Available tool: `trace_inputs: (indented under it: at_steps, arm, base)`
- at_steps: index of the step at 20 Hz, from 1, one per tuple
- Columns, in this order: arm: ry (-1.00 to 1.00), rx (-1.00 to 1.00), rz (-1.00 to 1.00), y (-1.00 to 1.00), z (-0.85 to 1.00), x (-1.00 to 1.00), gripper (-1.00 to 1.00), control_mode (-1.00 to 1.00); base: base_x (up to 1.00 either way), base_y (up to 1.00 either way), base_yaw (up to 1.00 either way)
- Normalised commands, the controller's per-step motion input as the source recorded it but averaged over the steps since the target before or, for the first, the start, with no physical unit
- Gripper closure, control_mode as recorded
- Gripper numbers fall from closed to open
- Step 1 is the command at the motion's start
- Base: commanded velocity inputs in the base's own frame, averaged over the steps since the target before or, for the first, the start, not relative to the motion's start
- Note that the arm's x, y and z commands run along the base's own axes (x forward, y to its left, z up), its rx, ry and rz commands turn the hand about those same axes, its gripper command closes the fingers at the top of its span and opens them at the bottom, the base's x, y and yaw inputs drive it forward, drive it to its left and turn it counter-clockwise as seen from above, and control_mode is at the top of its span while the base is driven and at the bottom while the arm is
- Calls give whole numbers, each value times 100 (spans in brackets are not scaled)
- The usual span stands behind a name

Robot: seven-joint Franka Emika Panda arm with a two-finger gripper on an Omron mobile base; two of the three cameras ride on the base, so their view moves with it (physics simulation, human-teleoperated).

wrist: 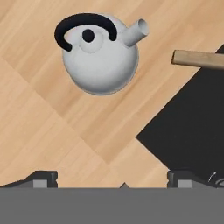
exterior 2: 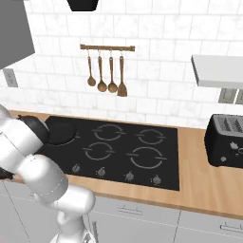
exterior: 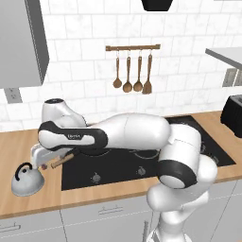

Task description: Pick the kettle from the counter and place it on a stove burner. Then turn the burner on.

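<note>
1. Kettle [exterior: 27, 179] sat upright on the surface [exterior: 19, 142], left of the cooktop [exterior: 142, 160], near the front edge.
2. Gripper [wrist: 113, 177] hung above the surface beside the kettle, jaws spread wide, grasping nothing.
3. Wooden handle [wrist: 197, 59] lay just past the spout.

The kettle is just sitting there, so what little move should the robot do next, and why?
Probably bring the open claw over the kettle and lower it toward the black handle. In the hand view the kettle stands upright on the counter, ahead of the fingertips and untouched, so the claw isn't lined up with it yet.
</note>
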Motion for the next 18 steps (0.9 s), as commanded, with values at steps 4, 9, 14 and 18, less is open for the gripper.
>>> trace_inputs:
  at_steps: [4,9,14,18]
  arm:
    - [4,4,-22,40,-14,0,-100,-100]
    - [0,3,-36,11,-2,-1,-100,-100]
    - [2,2,-40,0,-1,0,-100,-100]
    - [1,2,-30,-2,-6,0,-100,-100]
  base:
    - [0,0,0]
    - [0,0,0]
    - [0,0,0]
    - [0,0,0]
